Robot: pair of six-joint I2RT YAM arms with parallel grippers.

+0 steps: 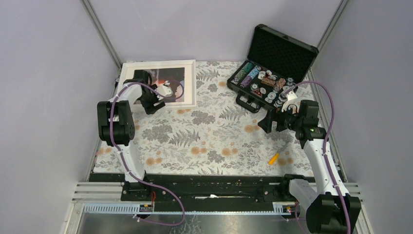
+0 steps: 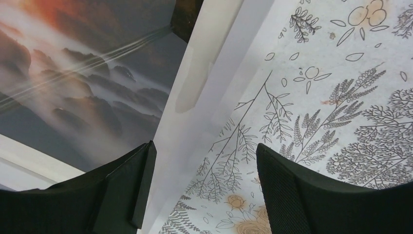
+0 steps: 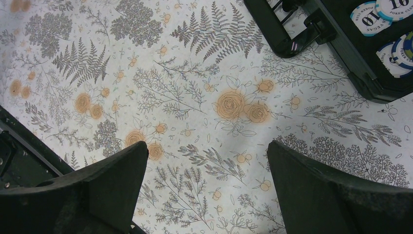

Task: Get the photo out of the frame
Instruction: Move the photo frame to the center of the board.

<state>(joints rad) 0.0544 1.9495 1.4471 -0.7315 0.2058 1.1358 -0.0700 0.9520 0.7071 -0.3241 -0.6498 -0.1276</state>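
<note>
1. The frame [image 2: 214,63] lies face up at the far left of the worktop [image 1: 209,141], and the photo [image 2: 73,83] sits inside it under a sheen that may be glazing.
2. The left gripper [image 2: 203,151] has its jaws apart and holds nothing. It straddles the frame's white border, one finger over the picture side and the other over the floral cloth.
3. Closing here would probably pinch only the narrow border. The whole frame could then tip or slide without freeing the photo, which likely comes out through the back.
4. The finger over the picture could press or scrape the surface and mark the print. Whether a pane covers it, I cannot tell.
5. The outer finger hangs close over the cloth. If it goes down too low it could snag the fabric and drag whatever rests on it.
6. The right gripper [image 3: 207,148] is wide open and empty, hovering over bare cloth beside the poker chip case [image 1: 280,53]. It is well apart from the frame, so it cannot steady it, and a careless sweep across could clip the case.
</note>
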